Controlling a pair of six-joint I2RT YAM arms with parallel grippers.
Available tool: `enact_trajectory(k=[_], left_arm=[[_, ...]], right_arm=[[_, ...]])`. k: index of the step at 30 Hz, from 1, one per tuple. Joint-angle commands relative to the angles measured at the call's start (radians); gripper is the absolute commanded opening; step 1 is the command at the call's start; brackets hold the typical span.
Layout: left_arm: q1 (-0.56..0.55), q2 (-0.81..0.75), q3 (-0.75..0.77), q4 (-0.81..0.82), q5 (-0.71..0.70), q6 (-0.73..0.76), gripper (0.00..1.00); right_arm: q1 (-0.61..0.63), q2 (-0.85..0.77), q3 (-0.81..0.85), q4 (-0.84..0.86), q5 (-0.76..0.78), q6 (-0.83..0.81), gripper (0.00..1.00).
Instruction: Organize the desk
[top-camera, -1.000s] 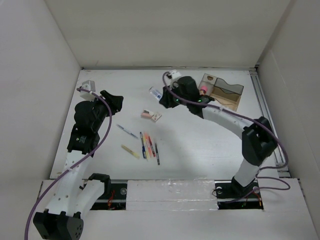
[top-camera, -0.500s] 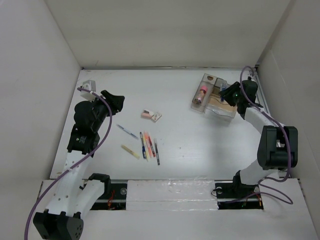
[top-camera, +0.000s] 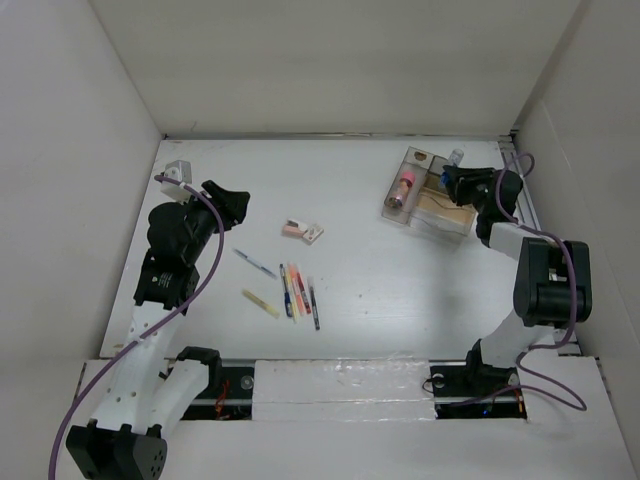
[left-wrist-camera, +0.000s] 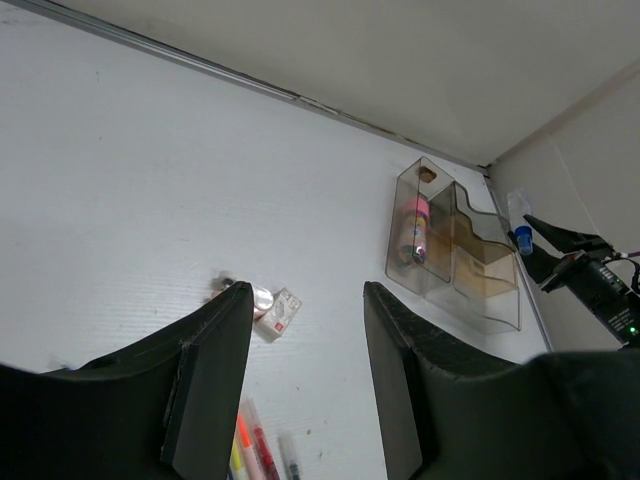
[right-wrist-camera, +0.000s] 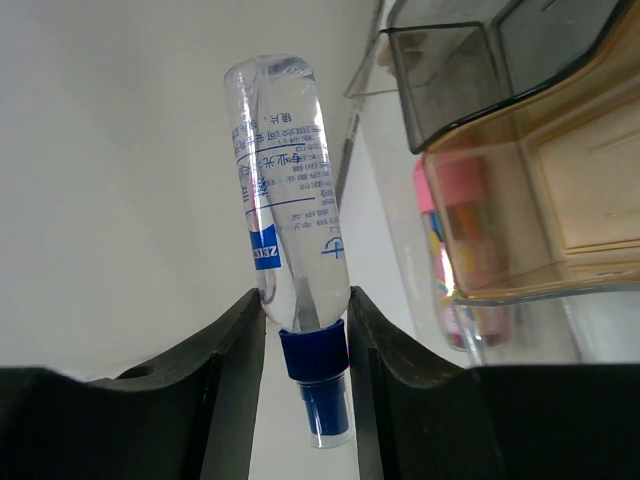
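Top external view: the flat white matte surface (top-camera: 400, 280) lies under both arms, rigid and fixed, with nothing on it to grip; its clutter is what gets lifted. The right jaws pinch a small clear blue-capped plastic bottle (right-wrist-camera: 285, 230) at the neck. It is likely light and slick, and hangs beside the clear plastic compartment tray (right-wrist-camera: 440, 90), near the white right wall panel (top-camera: 590, 150). The left jaws are spread and empty. Room looks widest between the loose pens (top-camera: 295, 292) and the tray.
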Motion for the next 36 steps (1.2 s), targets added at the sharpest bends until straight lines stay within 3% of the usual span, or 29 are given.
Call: enact_trajectory(k=[1,10,33,36], left_arm=[[-0.001,-0.014,0.016,0.049,0.017,-0.009,0.44],[-0.001,-0.013,0.017,0.049,0.02,-0.014,0.44],[-0.001,-0.034,0.013,0.051,0.018,-0.023,0.44],[-0.001,-0.039,0.014,0.049,0.015,-0.023,0.44]], right_arm=[[0.002,0.001,0.044,0.141,0.04,0.171,0.27],[-0.074,0.119,0.051,0.22,-0.047,0.36,0.27],[-0.202,0.102,0.035,0.122,-0.105,0.429,0.28],[-0.193,0.124,0.032,0.167,-0.138,0.447,0.28]])
